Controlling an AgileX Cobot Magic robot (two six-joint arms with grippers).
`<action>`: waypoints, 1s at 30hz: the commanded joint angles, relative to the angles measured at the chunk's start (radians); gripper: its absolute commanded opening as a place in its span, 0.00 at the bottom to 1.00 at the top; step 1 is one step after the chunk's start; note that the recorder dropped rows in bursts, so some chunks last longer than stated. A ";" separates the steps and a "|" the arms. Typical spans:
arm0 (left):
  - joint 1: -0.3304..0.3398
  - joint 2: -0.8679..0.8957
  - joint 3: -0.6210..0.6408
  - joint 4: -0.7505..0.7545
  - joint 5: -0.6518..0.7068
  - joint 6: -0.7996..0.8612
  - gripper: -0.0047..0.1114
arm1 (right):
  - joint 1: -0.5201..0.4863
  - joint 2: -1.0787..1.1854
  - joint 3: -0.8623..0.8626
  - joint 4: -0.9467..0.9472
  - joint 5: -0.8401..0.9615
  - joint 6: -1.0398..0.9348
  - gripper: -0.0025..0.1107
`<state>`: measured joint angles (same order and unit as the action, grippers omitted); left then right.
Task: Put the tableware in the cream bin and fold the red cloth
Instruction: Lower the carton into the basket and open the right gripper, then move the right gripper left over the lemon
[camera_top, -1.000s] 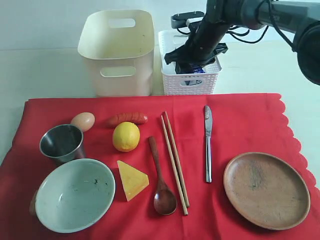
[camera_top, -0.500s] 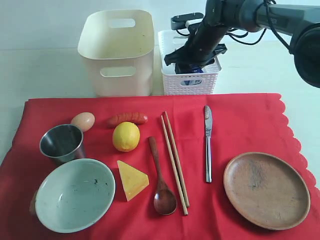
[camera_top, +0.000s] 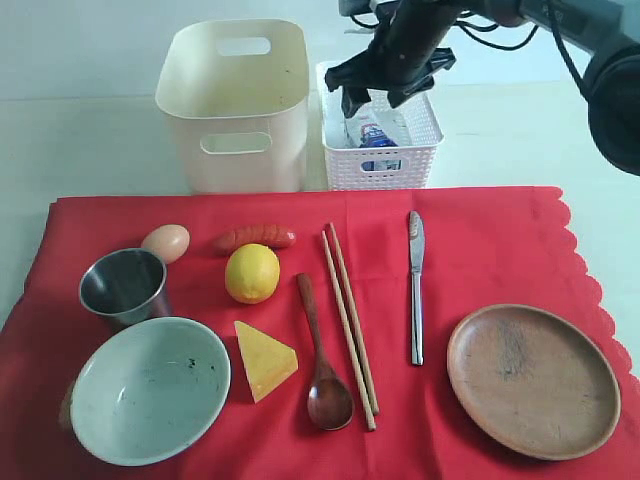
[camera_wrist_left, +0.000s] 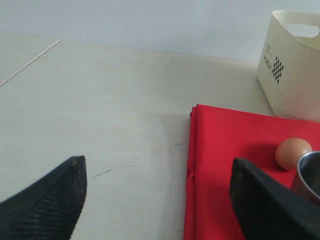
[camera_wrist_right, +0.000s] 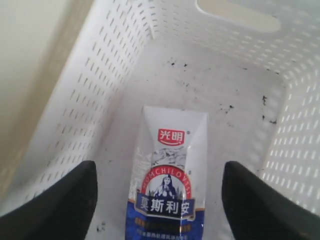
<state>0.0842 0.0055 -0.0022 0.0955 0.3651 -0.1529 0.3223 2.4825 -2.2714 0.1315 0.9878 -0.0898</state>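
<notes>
- red cloth (camera_top: 480, 250) lies flat; all tableware (camera_top: 533, 380) sits on it, cream bin (camera_top: 235, 150) looks empty.
- right claw (camera_top: 372, 97) has lifted out of the basket (camera_top: 380, 165), spread, carton (camera_wrist_right: 167, 170) left inside.
- left claw (camera_wrist_left: 157, 185) spread over the worktop (camera_wrist_left: 100, 110).
- tableware likely next.

Exterior: high, angled down across red cloth (camera_top: 480, 250), facing 12 o'clock. Left wrist: low at cloth's 9 o'clock edge, sharing egg (camera_wrist_left: 293, 153). Right wrist: close, down into white lattice basket (camera_wrist_right: 100, 90).
</notes>
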 joint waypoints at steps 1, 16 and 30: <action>-0.003 -0.005 0.002 -0.003 -0.010 -0.004 0.69 | 0.003 -0.027 -0.061 -0.007 0.101 0.052 0.62; -0.003 -0.005 0.002 -0.003 -0.010 -0.004 0.69 | 0.003 -0.114 -0.098 0.196 0.233 0.142 0.62; -0.003 -0.005 0.002 -0.003 -0.010 -0.004 0.69 | 0.003 -0.221 -0.098 0.259 0.233 0.144 0.62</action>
<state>0.0842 0.0055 -0.0022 0.0955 0.3651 -0.1529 0.3244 2.2973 -2.3641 0.3676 1.2222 0.0557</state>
